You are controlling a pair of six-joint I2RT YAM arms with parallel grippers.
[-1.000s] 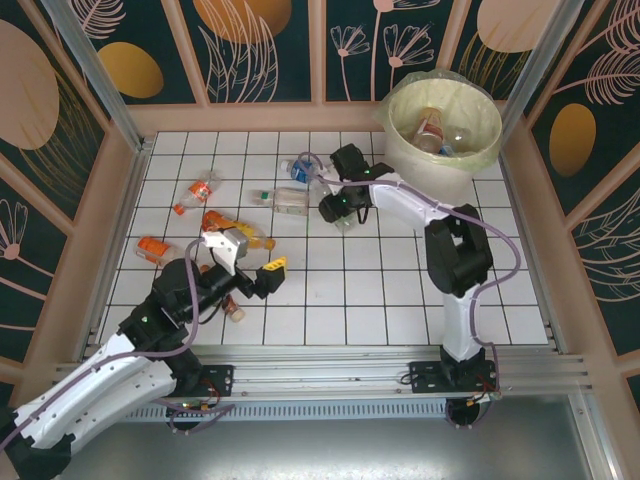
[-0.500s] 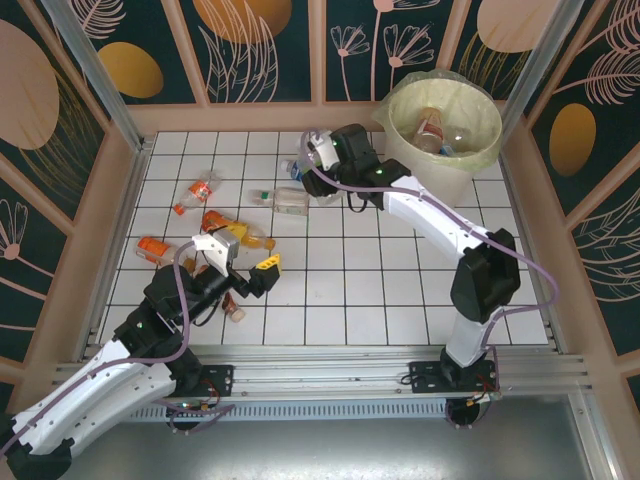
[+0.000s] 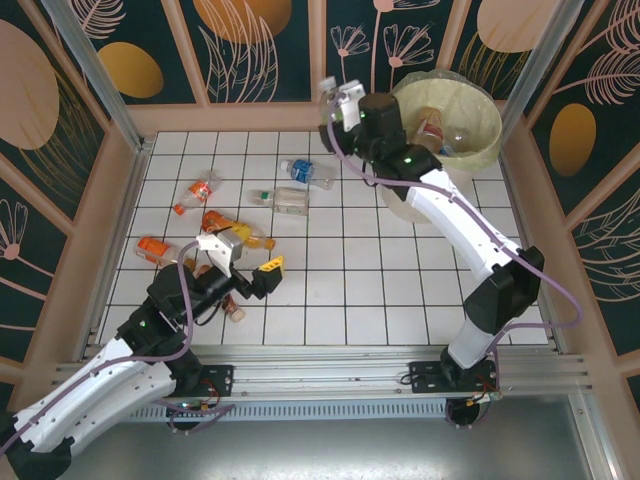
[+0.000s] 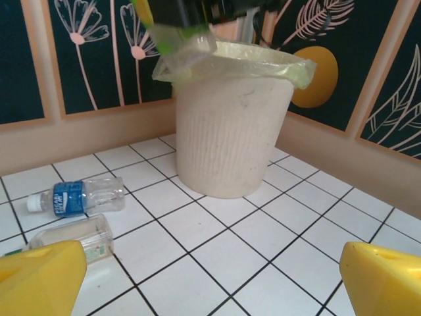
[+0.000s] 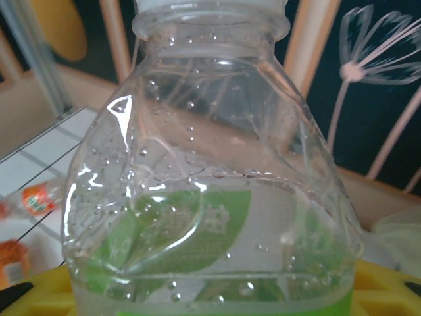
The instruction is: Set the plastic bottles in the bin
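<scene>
Right fingers: I am clenching my right fingers (image 5: 385,286) on a dented clear plastic bottle with a green label (image 5: 210,197), its pale cap pointing away from them.
Bin: the large round cream bin lined with a pale yellow-green bag (image 3: 482,150) is standing just beside these fingers, not beneath them.
Left fingers: my left fingers (image 4: 39,276) are hanging spread and holding nothing; a blue-labelled clear bottle (image 4: 75,197) is lying ahead of them on the white tiled worktop (image 4: 217,263).
Risk: if I am letting go this short of the opening, the bottle is likely hitting the rim and falling outside; the loose bag edge could also be snagging my fingers.
</scene>
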